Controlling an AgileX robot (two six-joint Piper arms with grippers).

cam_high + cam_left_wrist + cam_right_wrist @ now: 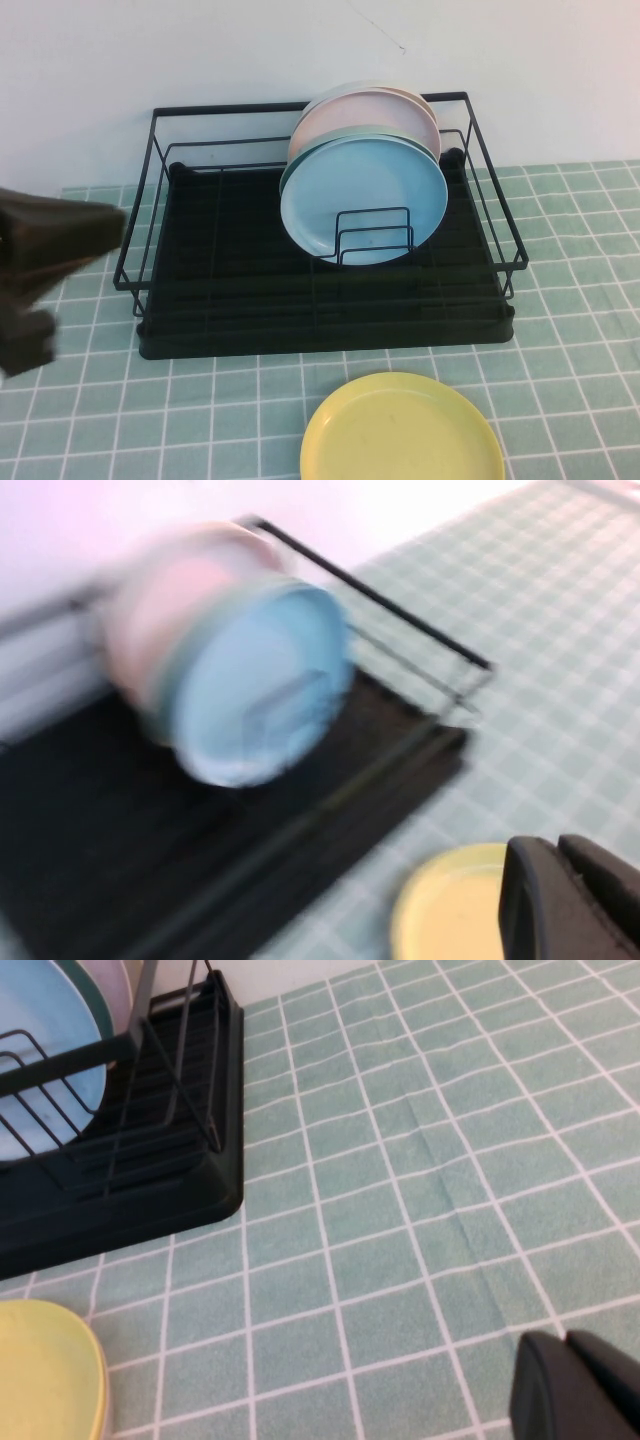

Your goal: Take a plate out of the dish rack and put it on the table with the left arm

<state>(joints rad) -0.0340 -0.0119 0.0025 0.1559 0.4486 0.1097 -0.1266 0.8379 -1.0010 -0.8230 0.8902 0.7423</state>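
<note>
The yellow plate [402, 430] lies flat on the green tiled table [570, 300], just in front of the black wire dish rack [320, 335]. It also shows in the left wrist view [450, 910] and in the right wrist view [45, 1375]. My left arm is a blurred dark shape at the left edge, beside the rack's left end, with the left gripper [110, 228] raised off the table. In the left wrist view the left gripper [553, 848] is shut and empty, above and beside the yellow plate. My right gripper [565, 1345] is shut and empty over bare tiles to the right of the rack.
A light blue plate [365, 200] stands upright in the rack's wire dividers, with a pale pink-grey plate [350, 115] and others behind it. A white wall runs behind the rack. Bare tiles lie to the right of the rack and beside the yellow plate.
</note>
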